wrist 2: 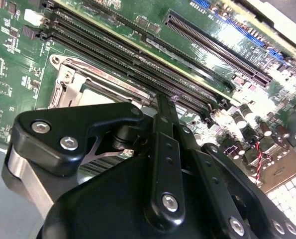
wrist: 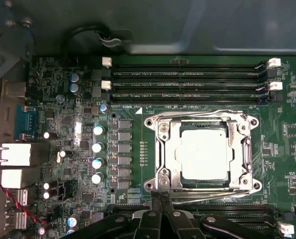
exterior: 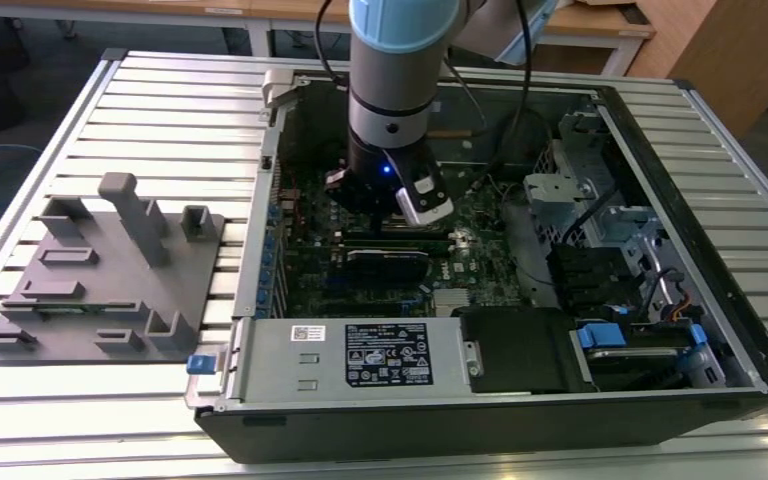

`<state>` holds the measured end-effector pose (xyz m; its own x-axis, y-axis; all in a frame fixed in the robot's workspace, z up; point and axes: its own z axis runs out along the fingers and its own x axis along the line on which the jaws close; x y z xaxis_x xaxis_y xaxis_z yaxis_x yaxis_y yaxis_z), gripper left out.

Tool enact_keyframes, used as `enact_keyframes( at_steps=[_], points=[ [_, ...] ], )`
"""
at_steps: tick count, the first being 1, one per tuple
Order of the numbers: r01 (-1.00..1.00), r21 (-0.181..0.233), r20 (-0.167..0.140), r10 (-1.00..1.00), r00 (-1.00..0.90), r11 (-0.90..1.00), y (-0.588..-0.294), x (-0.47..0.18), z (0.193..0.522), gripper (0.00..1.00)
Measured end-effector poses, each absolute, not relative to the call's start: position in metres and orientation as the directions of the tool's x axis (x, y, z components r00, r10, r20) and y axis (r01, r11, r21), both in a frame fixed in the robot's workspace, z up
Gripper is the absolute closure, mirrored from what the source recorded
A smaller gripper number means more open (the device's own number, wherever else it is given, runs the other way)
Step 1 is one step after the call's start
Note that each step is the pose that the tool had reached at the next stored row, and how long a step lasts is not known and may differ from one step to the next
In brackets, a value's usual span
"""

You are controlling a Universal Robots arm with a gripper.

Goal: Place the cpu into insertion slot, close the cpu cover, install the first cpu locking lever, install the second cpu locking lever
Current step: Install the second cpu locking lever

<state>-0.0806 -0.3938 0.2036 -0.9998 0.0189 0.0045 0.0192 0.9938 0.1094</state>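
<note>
Spanning the whole scene in the exterior view, a ribbed metal counter carries an open computer case lying on its side, and beside it, on the exterior view's left, a grey fixture block with upright posts. The robot arm reaches straight down into the case over the green motherboard, with a power supply box along the near edge of the case.

In the first wrist view the motherboard fills most of the picture, with long black memory slots running across it above the socket and a column of capacitors to one side. The insertion slot sits in the middle of the board, and the cpu cover lies flat on it as a shiny frame. Through the frame's window the cpu shows, seated in the slot with its pale metal top facing up.

The claw has its two black fingertips drawn together, narrow, with nothing visibly between them; the tips sit at the socket's edge, just beside the cover's rim. In the second wrist view the claw's black linkage blocks most of the socket, whose silver frame shows beyond it.
</note>
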Motion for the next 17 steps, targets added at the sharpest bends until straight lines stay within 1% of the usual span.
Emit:
enact_keyframes(
  at_steps=[5, 17],
  points=[
    [0.019, 0.123, 0.005, 0.019, -1.000, 0.992, -0.3967, -0.0807, 0.2023, 0.90],
    [0.019, 0.187, 0.006, 0.018, -1.000, 0.982, -0.4031, -0.0822, 0.1997, 0.90]
  ],
)
